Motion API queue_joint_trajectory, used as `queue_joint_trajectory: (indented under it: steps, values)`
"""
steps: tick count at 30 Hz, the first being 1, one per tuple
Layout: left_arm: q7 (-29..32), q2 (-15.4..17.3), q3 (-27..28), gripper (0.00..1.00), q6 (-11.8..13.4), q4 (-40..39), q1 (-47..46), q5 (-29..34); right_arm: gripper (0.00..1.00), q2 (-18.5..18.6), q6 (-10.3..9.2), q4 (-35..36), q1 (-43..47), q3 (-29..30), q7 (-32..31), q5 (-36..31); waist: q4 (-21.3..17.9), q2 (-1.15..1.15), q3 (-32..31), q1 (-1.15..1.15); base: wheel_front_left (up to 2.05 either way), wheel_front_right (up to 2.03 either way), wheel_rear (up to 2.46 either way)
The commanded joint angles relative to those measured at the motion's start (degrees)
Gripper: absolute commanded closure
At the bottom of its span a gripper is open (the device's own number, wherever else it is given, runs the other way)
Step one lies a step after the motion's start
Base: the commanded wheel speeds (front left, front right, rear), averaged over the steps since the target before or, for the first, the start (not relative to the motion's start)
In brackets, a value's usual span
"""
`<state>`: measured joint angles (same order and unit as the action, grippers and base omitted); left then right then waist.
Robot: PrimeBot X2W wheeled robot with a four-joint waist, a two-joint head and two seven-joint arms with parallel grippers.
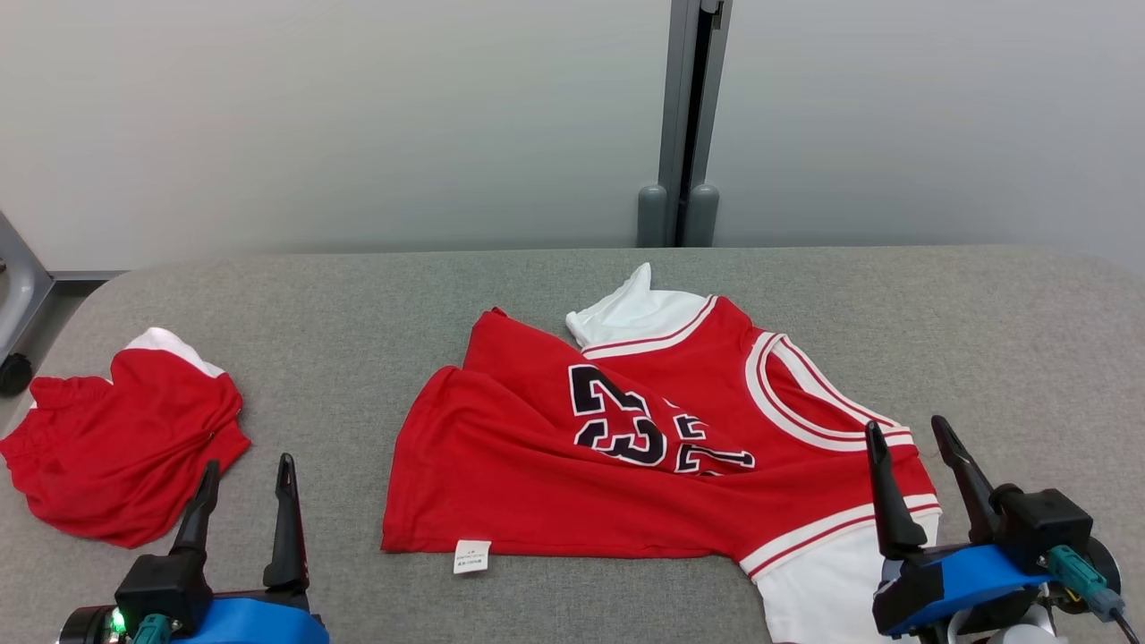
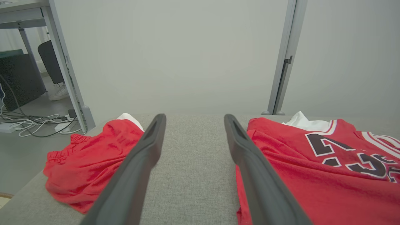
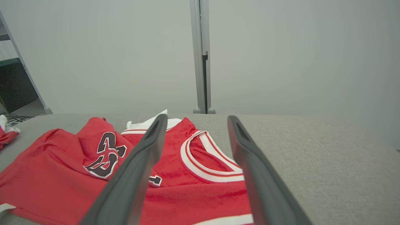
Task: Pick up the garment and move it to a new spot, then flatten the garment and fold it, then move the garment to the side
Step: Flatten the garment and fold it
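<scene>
The garment, a red jersey [image 1: 555, 474] with white trim and dark numbers, lies crumpled and partly folded over in the middle of the grey table [image 1: 358, 304]. In the left wrist view the jersey [image 2: 312, 168] is to the right of the fingers. The right wrist view has the jersey [image 3: 193, 184] under and left of the fingers, neckline up. My left gripper [image 1: 249, 472] hovers open at the lower left, between the jersey and the red shorts. My right gripper [image 1: 908, 431] is open above the jersey's near right corner. Neither holds anything.
Bunched red shorts [image 1: 125, 443] lie at the table's left edge, and they show as shorts [image 2: 90, 162] left of the fingers in the left wrist view. A grey partition post [image 1: 684, 125] stands behind the table. Cables [image 2: 34, 123] lie on the floor to the left.
</scene>
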<state>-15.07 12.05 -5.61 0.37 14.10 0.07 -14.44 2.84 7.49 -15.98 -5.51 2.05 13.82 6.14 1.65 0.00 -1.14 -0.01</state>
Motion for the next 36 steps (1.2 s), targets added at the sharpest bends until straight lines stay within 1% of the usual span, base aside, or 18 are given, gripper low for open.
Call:
queue_joint_trajectory:
  steps: [1, 10, 22, 28, 36]
  values:
    - [-0.13, -0.47, 0.63, 0.0, -0.47, 0.02, 0.8, 0.62, 0.0, 0.12, 0.01, 0.52, 1.31, 0.07, -0.61, 0.11, 0.06, 0.0, -0.11, 0.01, 0.0, 0.0, 0.0]
    - [-0.13, -1.22, 2.04, 0.0, -1.83, 0.99, -0.12, 2.08, 0.0, 0.11, 0.01, 3.36, 3.48, -0.09, -2.87, -0.73, -0.49, 0.0, 0.12, 0.01, 0.0, 0.0, 0.0]
    - [-0.13, -1.94, 3.51, 0.0, -2.97, 1.87, -0.78, 3.43, 0.0, 0.11, 0.01, 4.82, 3.77, -0.63, -4.26, -1.14, -1.62, 0.0, 0.43, 0.01, 0.0, 0.0, 0.0]
    - [-0.13, -2.47, 2.61, 0.0, -4.49, 4.33, -1.98, 3.47, 0.0, 0.11, 0.01, 2.88, 4.33, 1.48, -5.1, -2.37, -2.73, 0.0, 1.04, 0.01, 0.0, 0.0, 0.0]
    - [-0.13, -2.64, -0.31, 0.0, -6.42, 11.9, -4.07, 3.24, 0.0, 0.09, 0.01, -1.6, 6.33, 2.88, -4.9, -2.91, -4.93, 0.0, 2.58, 0.01, 0.0, 0.0, 0.0]
